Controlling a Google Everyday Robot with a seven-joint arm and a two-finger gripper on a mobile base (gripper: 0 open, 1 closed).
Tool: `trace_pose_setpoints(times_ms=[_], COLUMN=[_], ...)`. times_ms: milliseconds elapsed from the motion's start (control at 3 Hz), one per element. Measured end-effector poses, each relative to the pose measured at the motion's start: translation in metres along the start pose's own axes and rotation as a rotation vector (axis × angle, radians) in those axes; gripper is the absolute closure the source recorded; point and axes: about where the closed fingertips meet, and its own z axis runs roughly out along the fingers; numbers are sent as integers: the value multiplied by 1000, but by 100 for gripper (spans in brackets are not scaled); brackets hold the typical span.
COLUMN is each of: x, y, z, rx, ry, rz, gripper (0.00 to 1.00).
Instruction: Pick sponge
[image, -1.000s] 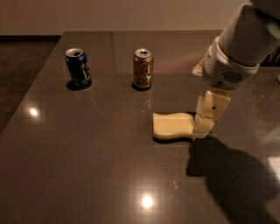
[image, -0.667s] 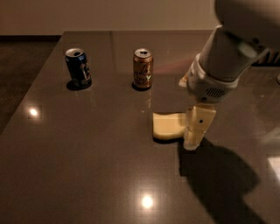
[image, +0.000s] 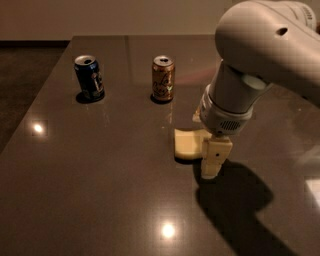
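The sponge (image: 188, 143) is a flat pale-yellow slab lying on the dark table (image: 100, 190), just right of centre. Its right part is hidden behind my gripper. My gripper (image: 214, 160) hangs from the white arm and comes down at the sponge's right end, with a cream-yellow finger (image: 215, 157) reaching to the table surface in front of the sponge.
A blue soda can (image: 90, 78) stands at the back left and a brown-orange can (image: 163, 78) stands at the back centre, behind the sponge. The arm's large white body (image: 260, 55) fills the upper right. The table's left edge runs diagonally at the left.
The arm has swung left and forward and lowered, so the gripper now covers the sponge's right end. The sponge and cans have not moved.
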Motion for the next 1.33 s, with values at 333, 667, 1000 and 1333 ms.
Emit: trace_pose_setpoints(times_ms=[333, 667, 1000, 1333], x=[-1, -1, -2, -7], y=[3, 2, 0, -1], z=[8, 11, -3, -34], rx=[-23, -38, -45, -47], ry=[11, 15, -10, -72], rz=[-12, -10, 13, 15], gripper=[41, 64, 88, 100])
